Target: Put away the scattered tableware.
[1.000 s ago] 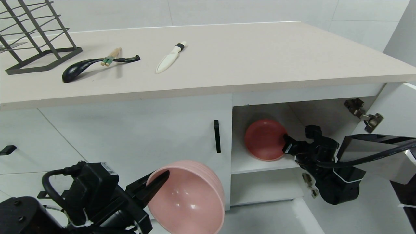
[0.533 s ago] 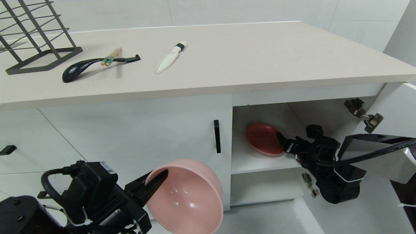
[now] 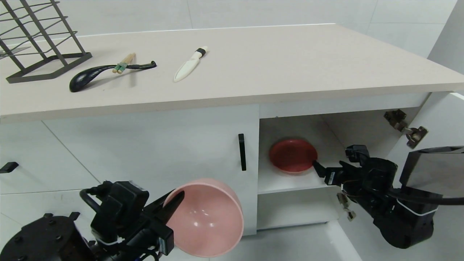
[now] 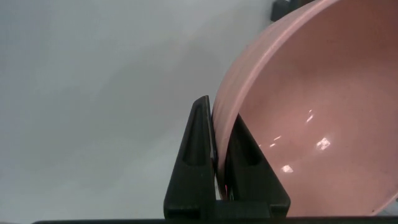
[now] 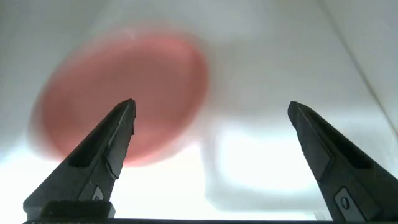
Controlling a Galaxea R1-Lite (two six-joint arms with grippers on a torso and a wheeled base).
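Note:
A red plate [image 3: 293, 156] lies flat on the upper shelf [image 3: 290, 183] inside the open cabinet, also seen as the red plate [image 5: 124, 87] in the right wrist view. My right gripper [image 3: 326, 165] hovers just in front of the plate's right edge. The right gripper [image 5: 210, 115] is open and holds nothing. Low on the left, my left gripper [image 3: 177, 198] is shut on the rim of a pink bowl [image 3: 208, 217], which is tilted on its side. In the left wrist view the left gripper [image 4: 217, 124] pinches the pink bowl [image 4: 305, 112] at its wall.
On the counter lie a black ladle [image 3: 90, 74], chopsticks [image 3: 124, 62] and a white knife [image 3: 189, 65], beside a wire rack [image 3: 40, 40]. The left cabinet door with its black handle [image 3: 241, 152] is closed. The right door [image 3: 444, 119] stands open. A lower shelf sits beneath.
The red plate went from tilted in my right gripper to flat on the shelf. The right gripper let go and drew back. The left arm with the bowl sank slightly.

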